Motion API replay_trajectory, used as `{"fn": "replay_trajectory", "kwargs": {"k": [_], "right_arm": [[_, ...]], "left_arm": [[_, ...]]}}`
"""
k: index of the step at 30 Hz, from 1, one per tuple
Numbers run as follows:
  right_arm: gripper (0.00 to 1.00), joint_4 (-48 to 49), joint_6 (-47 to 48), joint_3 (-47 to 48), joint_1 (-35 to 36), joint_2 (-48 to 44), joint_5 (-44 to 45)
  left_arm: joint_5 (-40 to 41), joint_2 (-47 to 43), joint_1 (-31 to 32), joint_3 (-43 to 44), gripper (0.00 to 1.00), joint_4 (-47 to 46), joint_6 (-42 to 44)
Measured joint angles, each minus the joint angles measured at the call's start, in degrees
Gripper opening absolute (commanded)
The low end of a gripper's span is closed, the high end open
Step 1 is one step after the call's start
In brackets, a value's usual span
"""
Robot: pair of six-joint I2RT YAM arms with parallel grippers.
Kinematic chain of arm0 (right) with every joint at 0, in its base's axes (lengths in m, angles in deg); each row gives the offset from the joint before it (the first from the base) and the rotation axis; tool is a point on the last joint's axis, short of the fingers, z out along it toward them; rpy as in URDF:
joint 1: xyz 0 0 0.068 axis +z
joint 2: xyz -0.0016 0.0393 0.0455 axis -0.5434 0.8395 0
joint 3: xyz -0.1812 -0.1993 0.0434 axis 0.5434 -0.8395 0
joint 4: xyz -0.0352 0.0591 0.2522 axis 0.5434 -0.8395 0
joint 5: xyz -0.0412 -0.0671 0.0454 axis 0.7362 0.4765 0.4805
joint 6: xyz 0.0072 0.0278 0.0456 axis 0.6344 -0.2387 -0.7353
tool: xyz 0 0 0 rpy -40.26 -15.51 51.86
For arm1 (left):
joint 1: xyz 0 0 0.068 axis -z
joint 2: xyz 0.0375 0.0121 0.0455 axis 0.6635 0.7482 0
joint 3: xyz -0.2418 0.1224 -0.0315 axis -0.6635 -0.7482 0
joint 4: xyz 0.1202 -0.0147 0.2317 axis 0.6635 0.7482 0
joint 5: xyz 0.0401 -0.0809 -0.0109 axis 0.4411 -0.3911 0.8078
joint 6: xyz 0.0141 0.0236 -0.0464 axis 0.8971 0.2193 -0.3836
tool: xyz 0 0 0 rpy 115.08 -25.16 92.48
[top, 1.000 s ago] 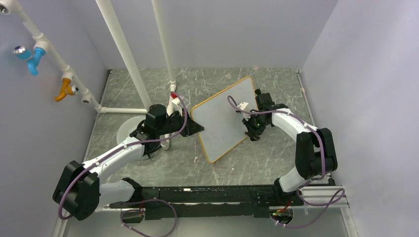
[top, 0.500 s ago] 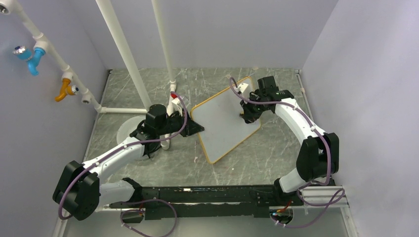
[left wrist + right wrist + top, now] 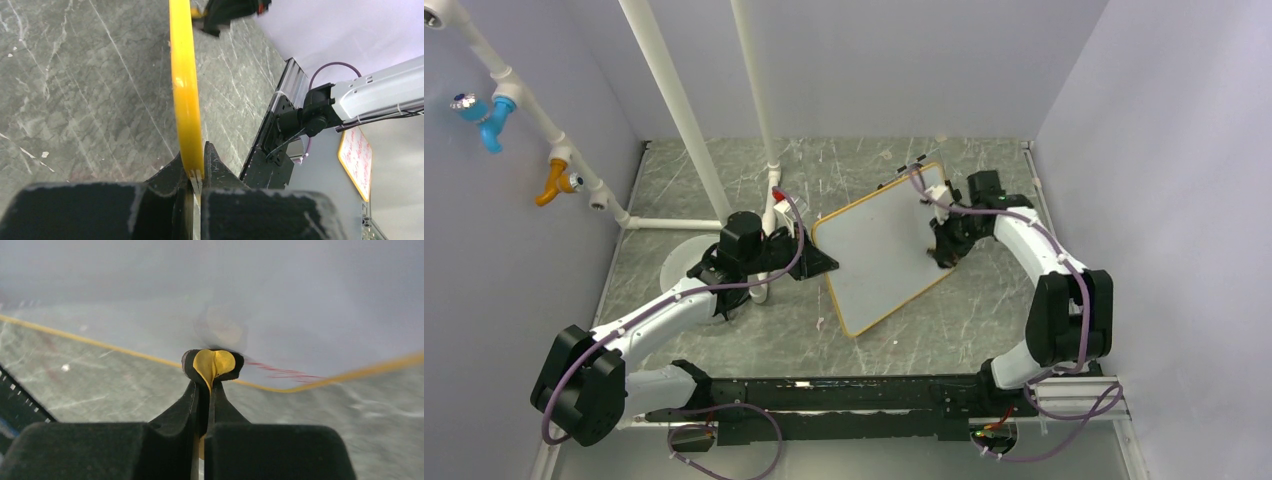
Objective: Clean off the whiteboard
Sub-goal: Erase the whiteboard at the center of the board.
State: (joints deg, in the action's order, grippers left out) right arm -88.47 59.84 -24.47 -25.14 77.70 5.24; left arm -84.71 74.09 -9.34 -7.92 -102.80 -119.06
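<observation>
- Top view: light even and diffuse, shadows soft, focus sharp.
- Left wrist view: table (image 3: 75, 75) sharp; whiteboard (image 3: 184, 85) edge bright, mildly glaring.
- Right wrist view: background motion-blurred, red marks (image 3: 285, 372) smeared; right gripper (image 3: 212, 366) dark, the yellow eraser it holds crisp.

The yellow-framed whiteboard (image 3: 879, 250) is held skewed diagonally above the table (image 3: 984, 300) by the left gripper, faint red streaks near one edge.

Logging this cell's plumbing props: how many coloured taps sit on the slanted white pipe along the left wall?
2. A blue tap sits high near the top left corner; an orange tap sits lower along the same pipe. Others may lie outside the frame.
</observation>
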Motion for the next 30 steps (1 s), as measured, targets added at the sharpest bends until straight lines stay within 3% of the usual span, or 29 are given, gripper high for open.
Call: {"fn": "replay_trajectory", "kwargs": {"k": [7, 21, 30], "right_arm": [[0.00, 3.4, 0.1, 6.7, -6.2, -0.1, -0.4], [0.00, 3.0, 5.5, -8.7, -2.6, -1.2, 0.5], [0.00, 1.4, 2.4, 3.0, -1.9, -1.7, 0.7]], "left_arm": [[-0.9, 0.0, 0.1, 0.0, 0.00, 0.5, 0.0], [-0.9, 0.0, 0.1, 0.0, 0.00, 0.8, 0.9], [-0.8, 0.0, 0.0, 0.1, 0.00, 0.9, 1.3]]}}
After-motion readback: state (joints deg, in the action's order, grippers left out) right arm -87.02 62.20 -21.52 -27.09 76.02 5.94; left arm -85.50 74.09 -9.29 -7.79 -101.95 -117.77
